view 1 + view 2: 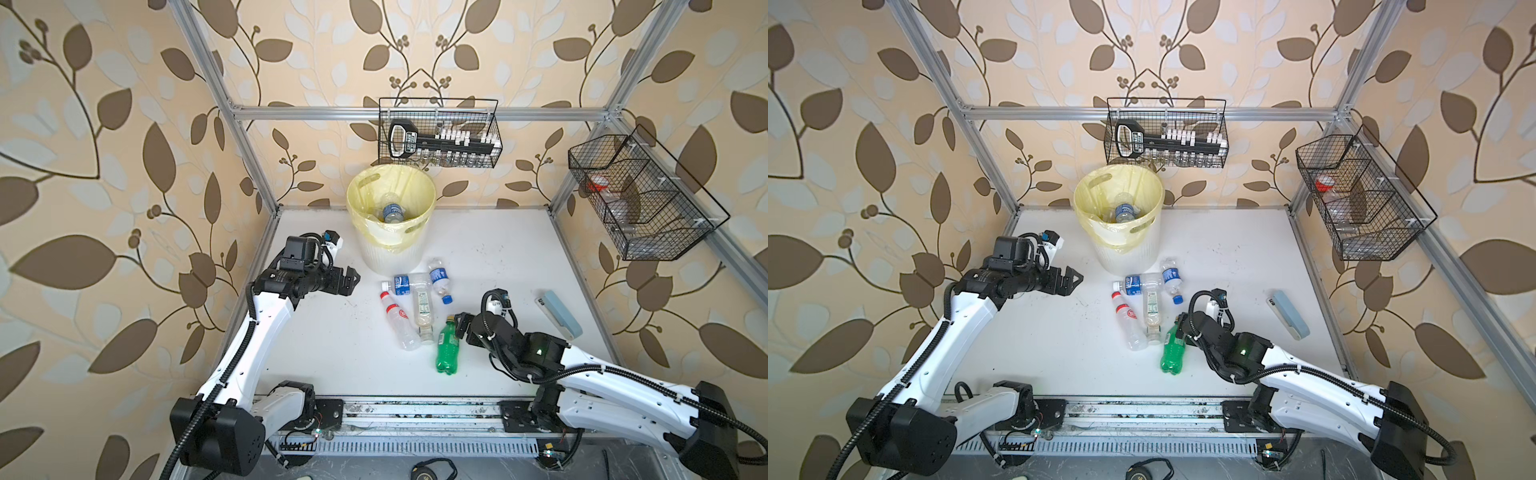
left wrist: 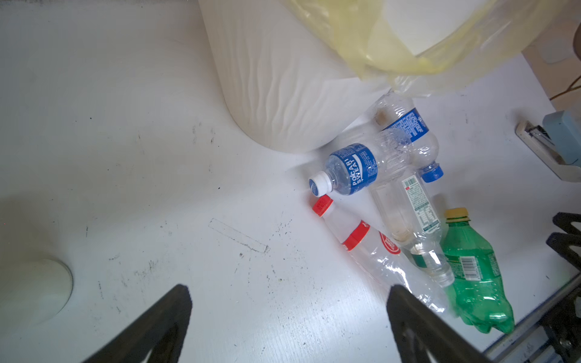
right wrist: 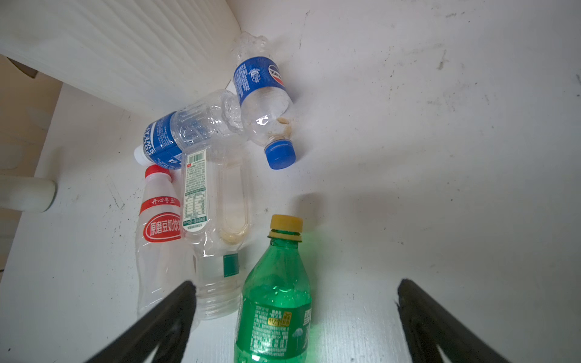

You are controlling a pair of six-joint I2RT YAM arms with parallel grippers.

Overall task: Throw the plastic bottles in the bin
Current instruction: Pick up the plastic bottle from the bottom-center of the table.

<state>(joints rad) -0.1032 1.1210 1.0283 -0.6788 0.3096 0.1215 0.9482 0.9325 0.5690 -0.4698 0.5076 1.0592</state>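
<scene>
We list five plastic bottles lying in a heap on the table (image 1: pixel 498 266) just before the bin (image 1: pixel 386 259): green bottle (image 1: pixel 448 349), red-capped bottle (image 1: pixel 397 318), Pocari Sweat bottle (image 1: pixel 409 284), blue-capped bottle (image 1: pixel 439 280) and clear labelled bottle (image 1: pixel 423 309). A sixth bottle (image 1: pixel 392 212) lies inside the bin. The left gripper (image 1: pixel 354 281) is spread wide and empty, apart from the heap. The right gripper (image 3: pixel 297 284) is also wide and empty, over the green bottle's neck.

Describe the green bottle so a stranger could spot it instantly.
Start at the white bin with the yellow liner at the back of the table. Five bottles lie in front of it; the green bottle is farthest from the bin. It alone is green with a yellow cap; the rest are clear.
</scene>
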